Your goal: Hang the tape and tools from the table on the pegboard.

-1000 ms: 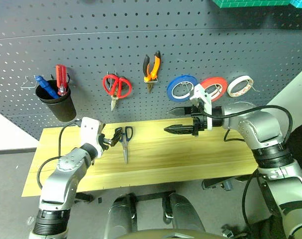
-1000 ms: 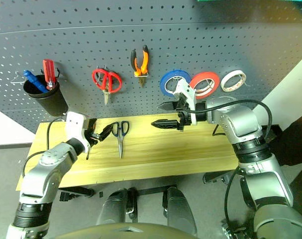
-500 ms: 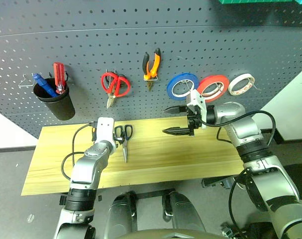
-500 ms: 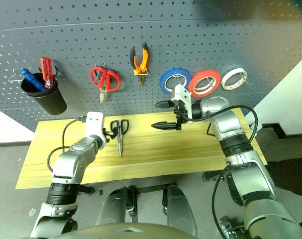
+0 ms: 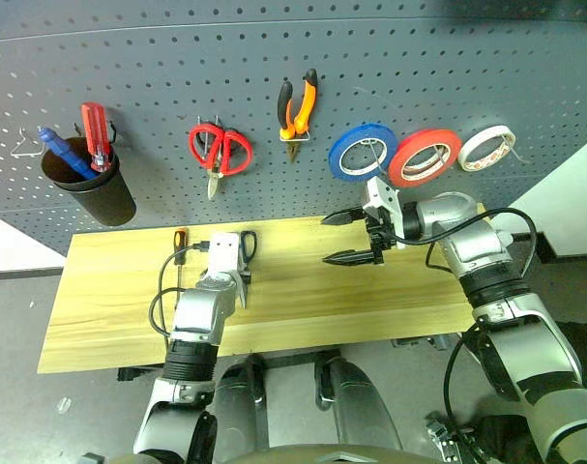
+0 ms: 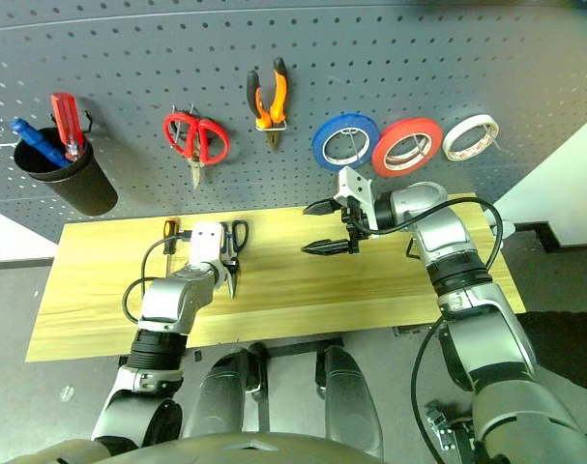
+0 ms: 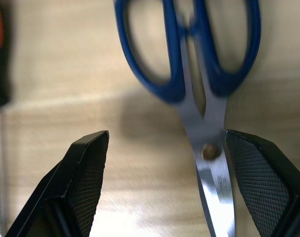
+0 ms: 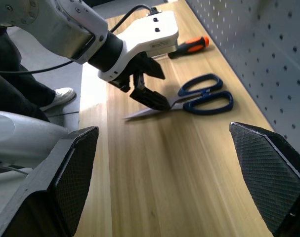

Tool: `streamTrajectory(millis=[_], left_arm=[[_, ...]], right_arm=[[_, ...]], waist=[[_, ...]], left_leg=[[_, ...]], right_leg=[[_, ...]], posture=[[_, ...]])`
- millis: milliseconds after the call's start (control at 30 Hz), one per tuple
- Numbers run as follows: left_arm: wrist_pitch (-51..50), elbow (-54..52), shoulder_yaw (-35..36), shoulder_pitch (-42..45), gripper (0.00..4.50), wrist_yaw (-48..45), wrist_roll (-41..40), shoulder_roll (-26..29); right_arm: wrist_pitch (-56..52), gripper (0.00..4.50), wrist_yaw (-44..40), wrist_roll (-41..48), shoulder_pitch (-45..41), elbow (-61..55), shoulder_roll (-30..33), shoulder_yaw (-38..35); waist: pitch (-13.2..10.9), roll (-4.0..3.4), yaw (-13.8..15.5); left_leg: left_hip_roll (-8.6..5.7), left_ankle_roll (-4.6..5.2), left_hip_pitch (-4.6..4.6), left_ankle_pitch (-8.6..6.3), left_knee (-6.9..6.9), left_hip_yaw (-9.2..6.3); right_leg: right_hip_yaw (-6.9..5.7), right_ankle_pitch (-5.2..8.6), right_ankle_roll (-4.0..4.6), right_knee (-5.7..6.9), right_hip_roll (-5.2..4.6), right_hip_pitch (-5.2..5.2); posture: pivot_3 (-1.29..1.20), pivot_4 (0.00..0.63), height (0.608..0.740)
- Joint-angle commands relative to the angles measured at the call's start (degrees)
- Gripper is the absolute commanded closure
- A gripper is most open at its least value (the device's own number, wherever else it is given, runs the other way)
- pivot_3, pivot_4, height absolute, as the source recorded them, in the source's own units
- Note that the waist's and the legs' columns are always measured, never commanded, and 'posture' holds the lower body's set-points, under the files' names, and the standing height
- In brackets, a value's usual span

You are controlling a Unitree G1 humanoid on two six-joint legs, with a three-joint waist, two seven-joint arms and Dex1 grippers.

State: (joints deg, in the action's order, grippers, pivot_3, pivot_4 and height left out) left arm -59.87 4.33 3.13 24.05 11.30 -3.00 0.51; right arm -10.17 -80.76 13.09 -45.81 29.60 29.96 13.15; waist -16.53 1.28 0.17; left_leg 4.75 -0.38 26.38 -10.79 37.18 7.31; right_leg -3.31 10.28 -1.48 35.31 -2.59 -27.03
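Pegboard [image 5: 177,87]: pliers [image 5: 296,114] and red tape roll [image 5: 425,157] already hooked, above the right claw [image 5: 343,238], which hangs released, empty.
Table [image 5: 100,309]: carries what remains.
Left claw [image 8: 145,85]: released, straddling the scissors [image 7: 199,98] at the pivot, likely lining up a grasp.
Screwdriver [image 5: 177,247]: just beside, untouched.

Both pincers [image 8: 149,90] [image 5: 349,238] agape, left angled downward.

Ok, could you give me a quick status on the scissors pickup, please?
Left gripper open, low over scissors on table. Right gripper open, empty. Screwdriver lies beside.
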Motion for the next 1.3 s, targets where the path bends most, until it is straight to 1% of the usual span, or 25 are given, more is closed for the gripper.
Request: streamTrajectory(millis=[33, 167, 433, 633, 767, 900, 933, 1133, 1167, 1300], left_arm=[[-1.91, -1.32, 1.54, 1.47, 0.54, 0.63, 0.13, -1.2], [-4.49, -0.69, 3.67, 1.97, 0.54, 1.67, 0.21, -3.04], [-4.66, 1.17, 3.02, 2.42, 0.54, 0.79, 0.83, -2.62], [-7.66, 3.79, 3.39, 4.31, 0.54, -1.08, 0.14, -1.92], [-7.26, 5.05, 3.4, 4.69, 0.54, -2.26, 0.07, -1.1], [-7.95, 5.94, 3.64, 5.25, 1.33, -2.64, 0.06, -1.28], [-8.23, 6.07, 3.7, 5.32, 1.74, -2.62, 0.08, -1.41], [-9.41, 6.36, 1.65, 4.18, 3.64, -2.95, 1.49, 0.08], [-9.53, 6.14, 1.41, 3.9, 3.83, -3.05, 1.57, 0.36], [-9.95, 4.34, 2.99, 2.89, 3.83, -1.73, 1.91, 0.38]], right_arm=[[0.14, 0.05, 0.21, 0.0, -0.25, -1.64, 0.35, -1.43], [-0.33, 0.05, 0.45, -0.18, 1.13, -2.96, 0.81, -1.66], [-2.61, 0.05, 2.32, 0.29, 3.4, -6.23, 1.53, -2.74], [-3.82, 0.05, 3.93, 0.17, 5.06, -8.4, 1.83, -3.23], [-4.08, 0.05, 4.59, 0.3, 5.66, -9.04, 2.02, -3.49], [-4.65, 0.0, 4.86, 0.36, 6.5, -10.27, 2.2, -3.71], [-4.74, 0.0, 4.95, 0.34, 6.59, -10.45, 2.2, -3.75], [-4.3, 0.0, 5.46, 0.06, 6.27, -9.95, 2.24, -3.96], [-4.08, 0.0, 5.55, -0.06, 6.17, -9.73, 2.24, -3.97], [-3.08, 0.0, 6.03, -0.33, 5.76, -8.55, 2.0, -4.04]], waist=[[-0.36, -0.02, 0.27], [-0.64, -0.03, 0.49], [-0.65, -0.03, 0.34], [-0.65, -0.03, 0.26], [-0.65, -0.03, 0.14], [-0.65, -0.03, 0.09], [-0.65, -0.03, -0.04], [-0.65, -0.03, -1.33], [-0.65, -0.03, -1.37], [-0.65, -0.04, -1.45]], left_leg=[[0.0, 0.0, 0.04, 0.0, 0.0, 0.02], [-0.02, 0.0, 0.06, 0.0, -0.02, 0.04], [-0.03, 0.02, 0.05, -0.03, -0.04, 0.04], [-0.03, -0.11, 0.04, -0.11, -0.04, 0.02], [-0.03, -0.12, 0.05, -0.11, -0.04, 0.03], [-0.03, -0.13, 0.05, -0.12, -0.05, 0.03], [-0.03, -0.14, 0.05, -0.12, -0.05, 0.03], [-0.04, -0.14, 0.01, -0.12, -0.09, 0.02], [-0.04, -0.14, -0.01, -0.13, -0.1, 0.01], [-0.05, -0.15, -0.04, -0.13, -0.16, -0.03]], right_leg=[[0.02, -0.01, 0.01, 0.02, 0.0, -0.05], [0.02, 0.05, -0.07, 0.02, -0.01, -0.07], [0.02, 0.19, -0.28, 0.02, -0.07, -0.07], [0.01, 0.21, -0.3, 0.02, -0.08, -0.08], [0.01, 0.21, -0.3, 0.02, -0.09, -0.08], [0.01, 0.21, -0.3, 0.01, -0.11, -0.08], [0.01, 0.21, -0.3, 0.0, -0.14, -0.08], [0.02, 0.22, -0.31, 0.0, -0.14, -0.07], [0.02, 0.22, -0.31, 0.0, -0.11, -0.07], [0.01, 0.22, -0.3, 0.0, -0.06, -0.09]], posture=[[0.01, 0.357, 0.74], [0.0, 0.359, 0.74], [-0.03, 0.354, 0.74], [-0.05, 0.35, 0.74], [-0.06, 0.352, 0.74], [-0.07, 0.351, 0.74], [-0.07, 0.351, 0.74], [-0.07, 0.346, 0.74], [-0.07, 0.346, 0.74], [-0.06, 0.334, 0.74]])
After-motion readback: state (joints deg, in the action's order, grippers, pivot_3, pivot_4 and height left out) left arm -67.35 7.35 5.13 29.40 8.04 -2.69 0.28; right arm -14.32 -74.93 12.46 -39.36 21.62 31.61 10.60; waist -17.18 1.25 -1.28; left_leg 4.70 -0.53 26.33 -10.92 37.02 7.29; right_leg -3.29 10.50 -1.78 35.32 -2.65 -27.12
